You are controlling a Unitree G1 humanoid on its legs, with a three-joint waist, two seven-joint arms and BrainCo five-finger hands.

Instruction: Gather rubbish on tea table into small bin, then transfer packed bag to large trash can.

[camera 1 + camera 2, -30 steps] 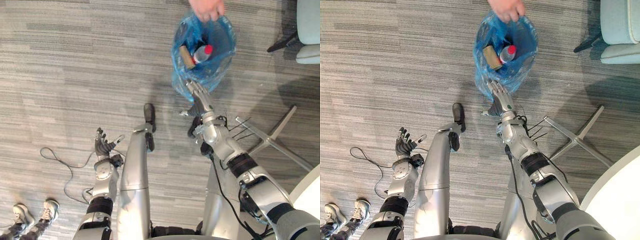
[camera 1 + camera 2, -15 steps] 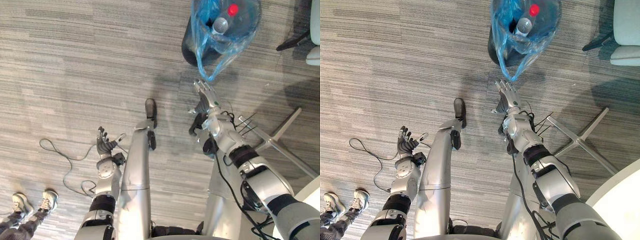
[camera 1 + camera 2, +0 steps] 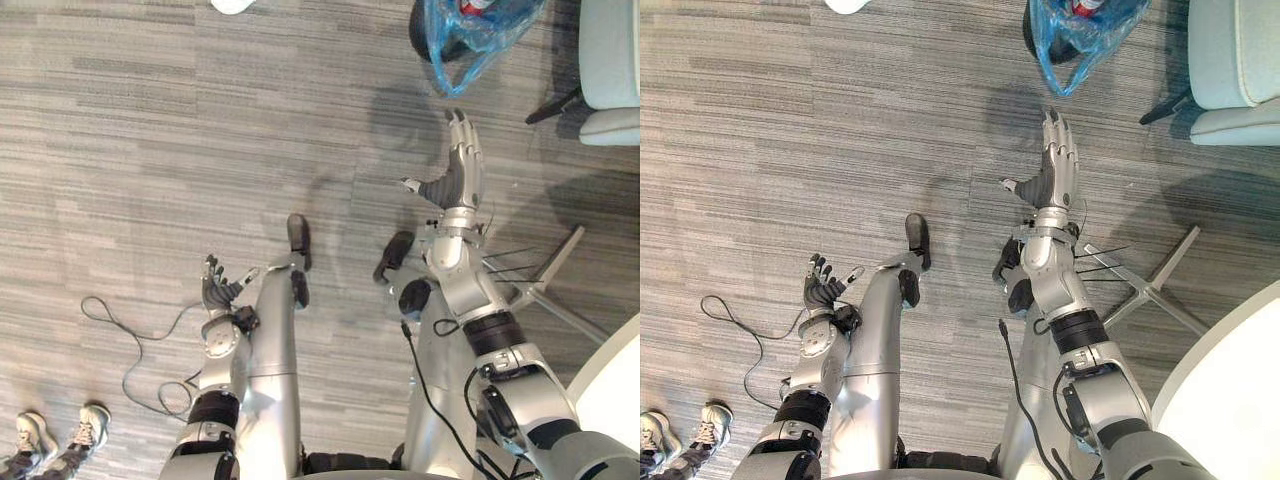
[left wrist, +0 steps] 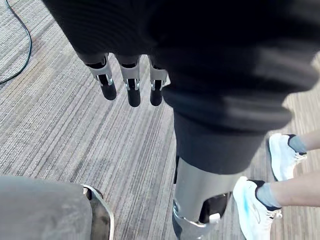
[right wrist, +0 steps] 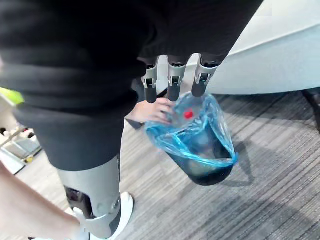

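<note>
Your right hand (image 3: 458,170) has its fingers straight; beyond them, its wrist view adds a person's hand (image 5: 152,111) at the blue bag (image 5: 192,135); left hand (image 3: 218,292) relaxed, fingers apart.

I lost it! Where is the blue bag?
Top right of the eye views: the blue bag lines a dark bin held above the floor, beyond the right hand.

The bin (image 5: 202,175) is held above the floor (image 3: 150,150) with the bag (image 5: 200,142) in it, and a bottle (image 5: 188,114) lies in the bag. A person's hand (image 5: 156,111) is at the bag's rim. The right hand (image 3: 458,172) is near the bin, apart from it. A chair (image 3: 612,60) stands right of the bin. The left hand (image 3: 216,293) is well apart to the left.
</note>
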